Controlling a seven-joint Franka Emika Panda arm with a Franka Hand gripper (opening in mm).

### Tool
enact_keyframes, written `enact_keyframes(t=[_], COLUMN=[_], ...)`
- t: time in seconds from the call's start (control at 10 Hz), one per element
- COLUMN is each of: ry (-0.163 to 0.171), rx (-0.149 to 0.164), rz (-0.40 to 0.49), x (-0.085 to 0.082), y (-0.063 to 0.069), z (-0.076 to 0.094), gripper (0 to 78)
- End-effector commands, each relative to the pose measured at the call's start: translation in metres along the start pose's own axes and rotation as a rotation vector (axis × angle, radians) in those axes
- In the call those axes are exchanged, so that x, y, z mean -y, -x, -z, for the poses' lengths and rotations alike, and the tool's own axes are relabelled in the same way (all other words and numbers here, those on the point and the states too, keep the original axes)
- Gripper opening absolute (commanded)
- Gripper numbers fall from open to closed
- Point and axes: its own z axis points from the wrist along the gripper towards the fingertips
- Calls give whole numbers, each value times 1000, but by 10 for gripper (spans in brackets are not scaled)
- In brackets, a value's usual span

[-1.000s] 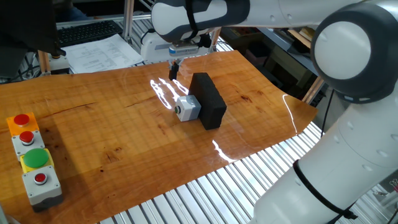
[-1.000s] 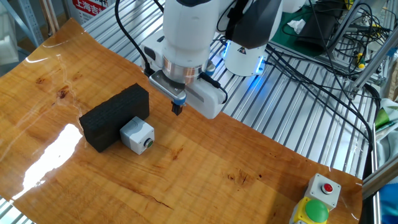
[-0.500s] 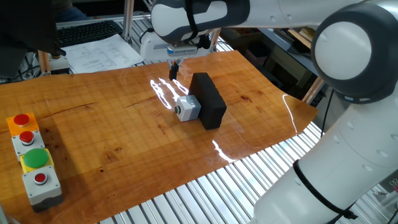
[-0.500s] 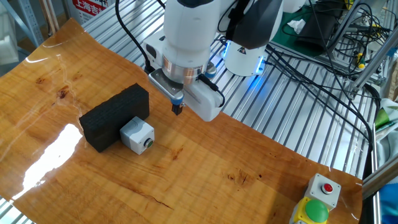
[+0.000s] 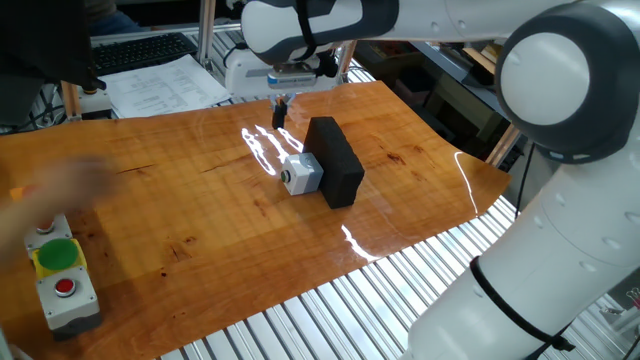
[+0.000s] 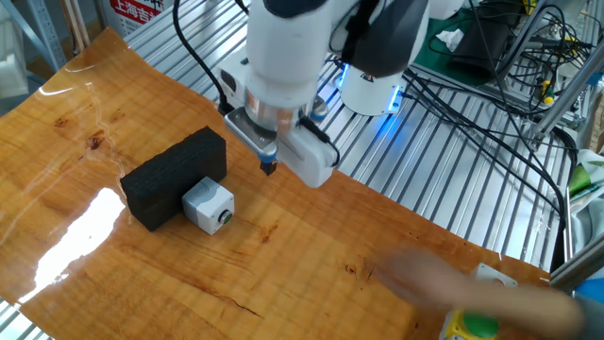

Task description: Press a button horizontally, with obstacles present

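Observation:
The button, a small light-grey cube [image 5: 301,174] with a round dark silver-ringed face pointing sideways, stands against the long side of a black block [image 5: 335,160] in mid-table. In the other fixed view the cube [image 6: 209,205] faces away from the block [image 6: 175,177]. My gripper [image 5: 279,110] hangs above the table behind the cube, apart from both cube and block. In the other fixed view the gripper [image 6: 268,166] is up and to the right of the cube. Its fingertips are together with no gap and hold nothing.
A yellow box with a green top button [image 5: 55,255] and a grey box with a red one [image 5: 65,295] stand at the table's near-left corner. A blurred moving shape [image 5: 60,185] covers the spot beside them; it also shows in the other fixed view [image 6: 453,283]. A metal slat frame [image 6: 425,179] borders the table.
A blurred shape has moved in over the button boxes at the table's corner and hides the orange one. The gripper, cube and block have hardly moved.

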Motion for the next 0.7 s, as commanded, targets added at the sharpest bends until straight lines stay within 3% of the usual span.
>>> enact_keyframes(t=[0.1, 0.3, 0.5, 0.7], ry=[-43, -76, -78, -93], rx=[18, 29, 28, 40], rz=[-15, -17, -28, -43], x=[-2, 0, -4, -12], y=[10, 17, 24, 30], z=[-24, -43, -51, -74], gripper=[0, 0, 0, 0])
